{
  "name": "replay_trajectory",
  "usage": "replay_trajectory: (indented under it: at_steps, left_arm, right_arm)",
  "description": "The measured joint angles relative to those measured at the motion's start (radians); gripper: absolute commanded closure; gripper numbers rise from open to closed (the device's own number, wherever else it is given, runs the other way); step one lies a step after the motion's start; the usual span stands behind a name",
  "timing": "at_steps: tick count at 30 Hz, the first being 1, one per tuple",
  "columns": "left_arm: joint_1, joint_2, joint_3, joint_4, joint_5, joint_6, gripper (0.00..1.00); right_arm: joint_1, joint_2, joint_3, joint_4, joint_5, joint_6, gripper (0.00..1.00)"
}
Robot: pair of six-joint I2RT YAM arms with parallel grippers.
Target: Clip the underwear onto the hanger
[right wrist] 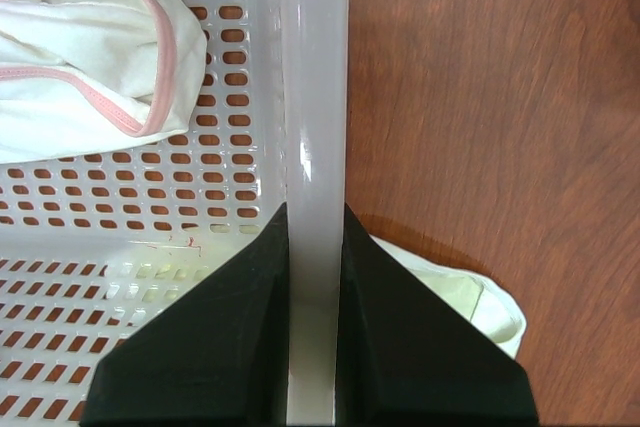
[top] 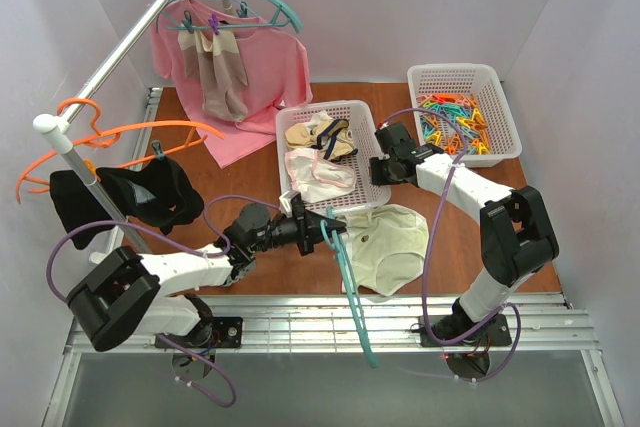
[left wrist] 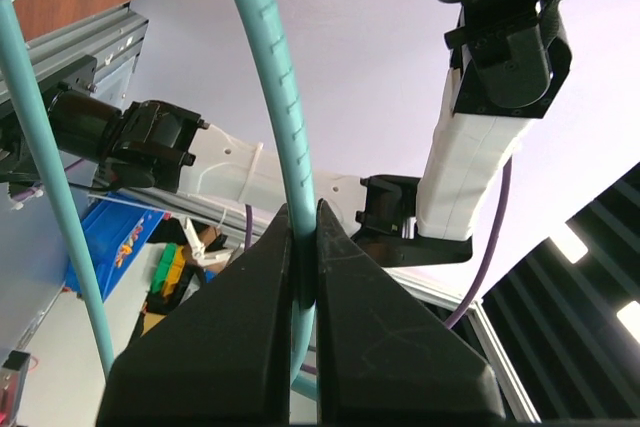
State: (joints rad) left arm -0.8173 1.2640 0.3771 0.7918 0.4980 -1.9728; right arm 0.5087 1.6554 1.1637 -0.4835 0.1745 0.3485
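The cream-yellow underwear [top: 395, 247] lies flat on the table in front of the white garment basket [top: 330, 107]; one corner of it shows in the right wrist view [right wrist: 470, 302]. My left gripper [top: 330, 230] is shut on the teal hanger [top: 348, 277], which hangs down over the underwear's left edge toward the table front. In the left wrist view my gripper [left wrist: 303, 212] pinches the hanger's arm [left wrist: 290, 117]. My right gripper [top: 380, 169] is shut on the garment basket's right rim [right wrist: 315, 97]; its jaws [right wrist: 315, 212] straddle the rim.
The garment basket holds pink-and-white underwear [right wrist: 80, 77] and a beige-and-black garment [top: 325, 135]. A second white basket [top: 505, 107] at back right holds coloured clothespins. A rail at left carries an orange hanger [top: 110, 132], a black garment and a teal hanger with a pink shirt [top: 240, 67].
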Motion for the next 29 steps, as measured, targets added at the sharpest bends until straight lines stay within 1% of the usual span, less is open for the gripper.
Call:
replay_trajectory:
  at_steps: [4,8,10,15,16,17,18,19,20,21,25,29]
  left_arm:
    - [-0.011,-0.068,0.014,-0.120,-0.059,-0.003,1.00]
    - [-0.023,-0.137,0.080,-0.318,-0.121,-0.005,1.00]
    - [-0.028,-0.159,0.106,-0.390,-0.144,-0.006,1.00]
    - [-0.039,-0.197,0.111,-0.474,-0.177,-0.006,1.00]
    - [-0.039,-0.203,0.111,-0.483,-0.184,-0.006,1.00]
    - [-0.040,-0.209,0.111,-0.491,-0.192,-0.006,1.00]
    - [-0.040,-0.214,0.111,-0.497,-0.198,-0.006,1.00]
    - [-0.040,-0.216,0.111,-0.498,-0.200,-0.007,1.00]
    - [-0.042,-0.217,0.110,-0.491,-0.198,-0.008,1.00]
    - [-0.045,-0.219,0.109,-0.485,-0.193,-0.010,1.00]
    - [-0.057,-0.217,0.097,-0.422,-0.172,-0.017,1.00]
    - [-0.057,-0.185,0.085,-0.353,-0.160,-0.021,1.00]
  right_arm:
    - [0.005,0.000,0.000,-0.003,0.006,0.001,0.99]
    - [0.008,0.000,0.010,-0.014,0.005,0.005,0.99]
    - [0.010,0.000,0.017,-0.019,0.002,0.007,0.99]
    - [0.011,0.007,0.026,-0.027,-0.001,0.005,0.99]
    - [0.011,0.010,0.028,-0.027,-0.002,0.003,0.94]
    - [0.011,0.013,0.032,-0.029,-0.003,0.002,0.79]
    - [0.011,0.014,0.033,-0.028,-0.007,0.000,0.44]
    - [0.011,0.016,0.033,-0.024,-0.009,0.000,0.29]
    - [0.011,0.020,0.033,-0.023,0.003,-0.008,0.10]
    - [0.008,0.026,0.033,-0.023,0.011,-0.014,0.01]
    - [-0.001,0.042,0.033,-0.024,0.031,-0.038,0.01]
    - [-0.002,0.020,0.033,-0.024,0.050,-0.058,0.01]
